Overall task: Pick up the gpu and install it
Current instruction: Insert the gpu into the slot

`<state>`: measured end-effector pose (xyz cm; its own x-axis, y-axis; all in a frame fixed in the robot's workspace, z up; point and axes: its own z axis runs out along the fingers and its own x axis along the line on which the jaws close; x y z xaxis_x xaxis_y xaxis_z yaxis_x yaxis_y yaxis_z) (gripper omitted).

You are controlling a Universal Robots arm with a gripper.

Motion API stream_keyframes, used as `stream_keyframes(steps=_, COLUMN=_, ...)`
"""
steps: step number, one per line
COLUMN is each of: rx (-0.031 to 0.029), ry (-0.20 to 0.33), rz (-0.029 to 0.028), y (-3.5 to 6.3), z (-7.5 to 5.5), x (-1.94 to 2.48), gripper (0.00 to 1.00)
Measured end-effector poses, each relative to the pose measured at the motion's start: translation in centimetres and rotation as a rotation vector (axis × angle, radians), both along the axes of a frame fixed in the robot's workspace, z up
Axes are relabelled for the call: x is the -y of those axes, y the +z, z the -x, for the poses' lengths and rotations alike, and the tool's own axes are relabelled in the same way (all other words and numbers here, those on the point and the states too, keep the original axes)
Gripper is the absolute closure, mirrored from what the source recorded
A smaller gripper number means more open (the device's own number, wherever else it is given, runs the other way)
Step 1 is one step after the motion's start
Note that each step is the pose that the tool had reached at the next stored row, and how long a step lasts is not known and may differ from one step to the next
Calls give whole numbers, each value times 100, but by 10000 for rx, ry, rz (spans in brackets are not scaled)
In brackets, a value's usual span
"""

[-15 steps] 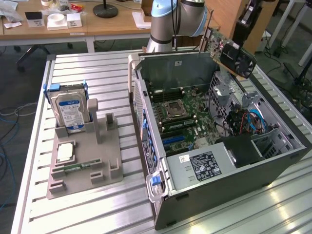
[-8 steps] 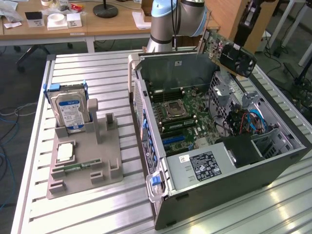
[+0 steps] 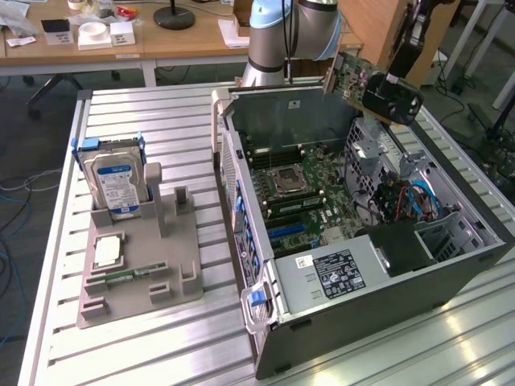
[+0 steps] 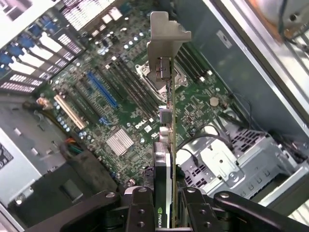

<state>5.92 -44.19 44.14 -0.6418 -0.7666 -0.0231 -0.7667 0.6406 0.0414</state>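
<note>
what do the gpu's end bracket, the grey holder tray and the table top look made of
The end bracket of the gpu: bare sheet metal, likely steel; dull silver, folded tab. The holder tray: matte grey plastic by its look, no gleam, moulded or printed unclear. The table top: seemingly aluminium slats, ribbed, with glare streaks.

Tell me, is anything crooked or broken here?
Nothing looks broken or spilled. The only odd sight is the gpu, hanging tilted in the air above the open computer case, pinched in the end effector. It is not plugged into anything.
</note>
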Motion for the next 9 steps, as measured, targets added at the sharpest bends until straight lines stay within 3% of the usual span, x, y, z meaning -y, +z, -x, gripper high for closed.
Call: stream_keyframes(steps=9, rx=0, ry=1636, rz=0, y=-6, z=0, x=0, gripper=73)
